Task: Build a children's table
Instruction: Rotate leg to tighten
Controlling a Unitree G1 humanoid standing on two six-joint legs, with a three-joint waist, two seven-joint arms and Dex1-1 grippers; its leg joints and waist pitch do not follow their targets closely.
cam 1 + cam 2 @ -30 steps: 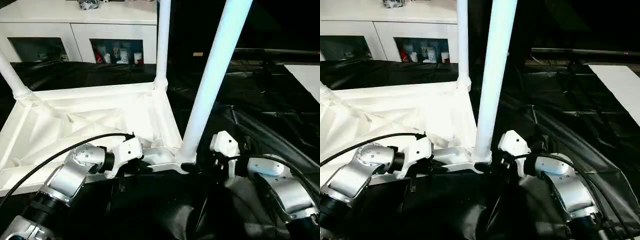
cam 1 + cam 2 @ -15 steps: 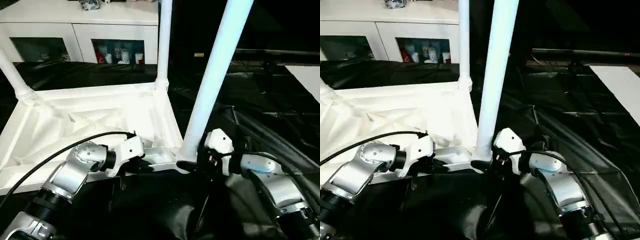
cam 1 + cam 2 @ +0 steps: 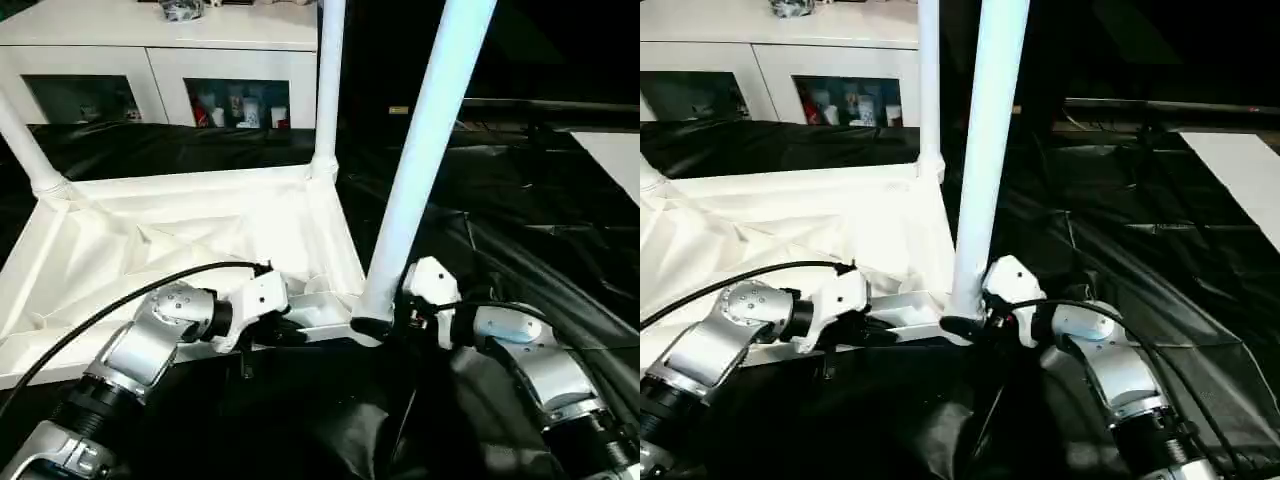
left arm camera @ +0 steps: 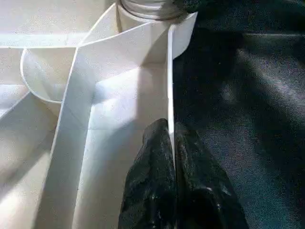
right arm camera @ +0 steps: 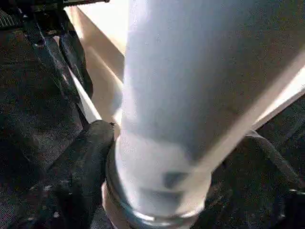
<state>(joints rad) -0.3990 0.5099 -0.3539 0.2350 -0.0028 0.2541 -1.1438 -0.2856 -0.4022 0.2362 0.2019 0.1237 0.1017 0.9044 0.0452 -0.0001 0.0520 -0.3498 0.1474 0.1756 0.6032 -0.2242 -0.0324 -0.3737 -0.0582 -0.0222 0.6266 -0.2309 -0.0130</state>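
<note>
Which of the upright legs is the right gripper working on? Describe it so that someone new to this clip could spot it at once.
Start from the upturned white tabletop lying on the black sheet, ribbed underside up. Go to its near right corner, next to the right gripper. The leg rising there is the one; it looms thickest and nearest the camera, unlike the slimmer far-corner leg by the cabinet.

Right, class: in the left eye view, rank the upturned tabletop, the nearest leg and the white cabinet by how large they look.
1. Tabletop: largest.
2. White cabinet: second, though it stands further back and runs off the picture.
3. Nearest leg: smallest.
</note>
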